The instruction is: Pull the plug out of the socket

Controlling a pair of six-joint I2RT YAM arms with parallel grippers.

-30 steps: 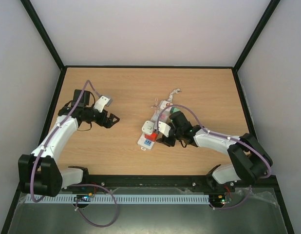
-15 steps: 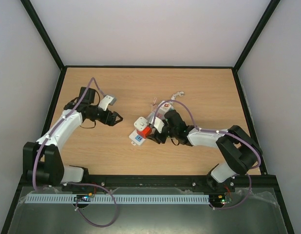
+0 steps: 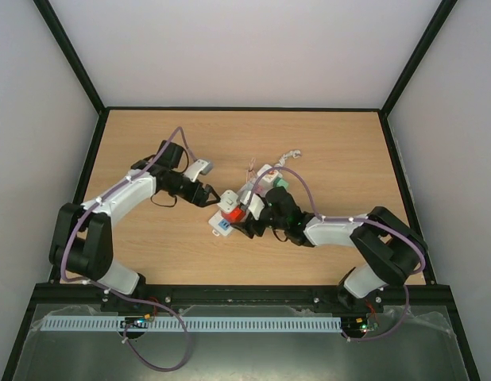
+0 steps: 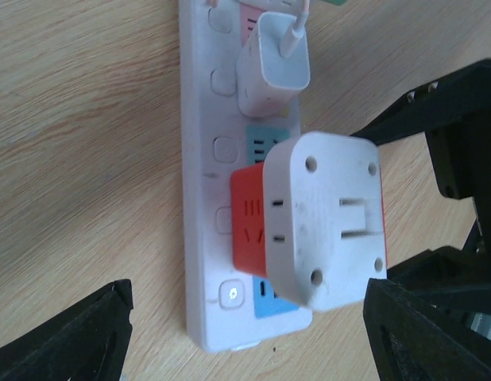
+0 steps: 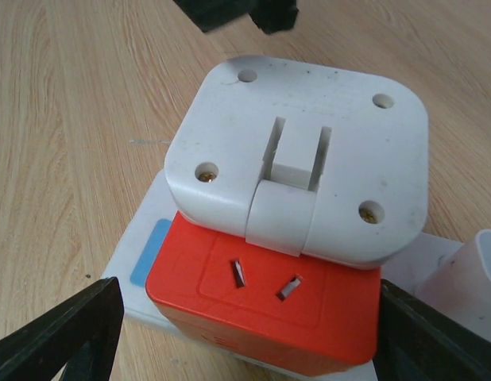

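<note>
The socket (image 3: 223, 228), a long white strip with coloured squares, lies slantwise in the middle of the table. The plug (image 3: 232, 209), a chunky red block with a white cap, sits in it near its lower-left end. In the left wrist view the plug (image 4: 317, 230) stands on the socket (image 4: 206, 159). My left gripper (image 4: 253, 341) is open, its fingers wide on either side of the strip's end, touching nothing. In the right wrist view my right gripper (image 5: 245, 349) is open and straddles the plug's (image 5: 269, 317) red body, with a gap on the left side. My grippers meet from opposite sides.
A small white charger (image 4: 273, 67) with a thin cable is plugged in farther along the strip, and a green piece (image 3: 284, 184) sits near its far end. Loose cable ends (image 3: 289, 153) lie behind it. Black frame rails (image 3: 93, 151) border the wooden table.
My left arm has swung right up to the socket's end. The socket has slid a little left with the right gripper, whose jaws have widened around the plug.
</note>
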